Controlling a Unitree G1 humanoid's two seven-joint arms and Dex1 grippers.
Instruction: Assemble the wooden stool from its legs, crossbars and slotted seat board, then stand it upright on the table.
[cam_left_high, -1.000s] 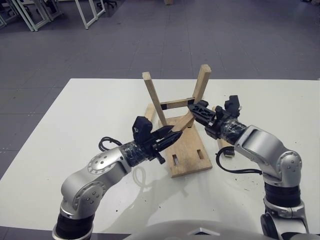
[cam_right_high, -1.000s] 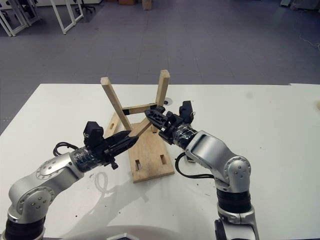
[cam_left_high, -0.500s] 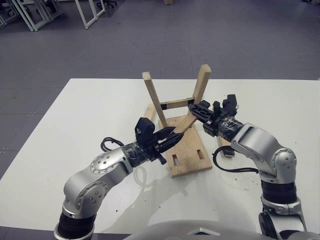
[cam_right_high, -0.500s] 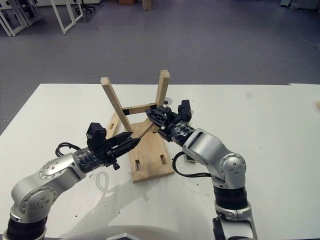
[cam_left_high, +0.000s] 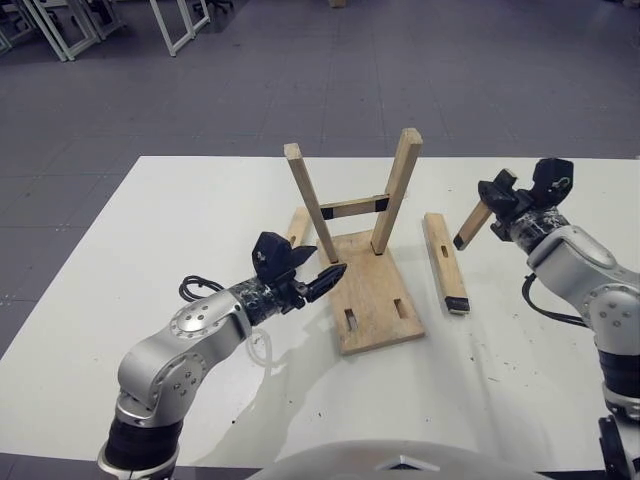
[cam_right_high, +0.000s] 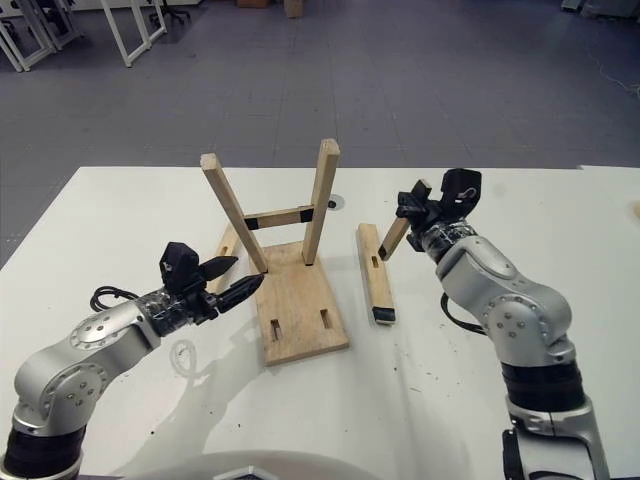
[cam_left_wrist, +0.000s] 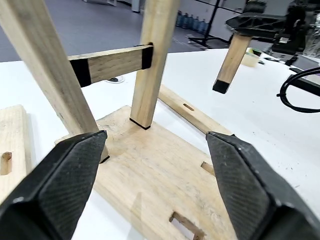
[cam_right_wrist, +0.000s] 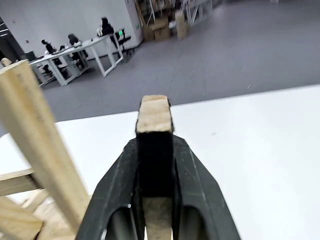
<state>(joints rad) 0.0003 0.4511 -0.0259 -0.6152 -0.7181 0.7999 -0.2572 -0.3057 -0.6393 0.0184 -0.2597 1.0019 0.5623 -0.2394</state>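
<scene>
The slotted seat board (cam_left_high: 372, 295) lies flat mid-table. Two legs (cam_left_high: 305, 195) stand in it, joined by a black-ended crossbar (cam_left_high: 353, 207). My left gripper (cam_left_high: 325, 275) hovers open just off the board's left edge, nothing between its fingers (cam_left_wrist: 65, 185); its wrist view looks across the board (cam_left_wrist: 165, 175) at the legs. My right gripper (cam_left_high: 497, 195) is off to the right, above the table, shut on a short black-tipped crossbar (cam_left_high: 472, 225) that hangs tilted toward the board; the same bar (cam_right_wrist: 155, 112) sits between its fingers (cam_right_wrist: 192, 175).
A loose slotted leg (cam_left_high: 445, 262) lies on the table right of the board. Another flat wooden piece (cam_left_high: 298, 225) lies behind the board's left corner. Black cables (cam_left_high: 200, 290) trail from both wrists. White table (cam_left_high: 150, 240) to the left; desks stand far behind.
My right gripper has swung away from the stool to the right, carrying the short crossbar. My left gripper has drawn back leftwards and now stands open. The loose leg is uncovered.
</scene>
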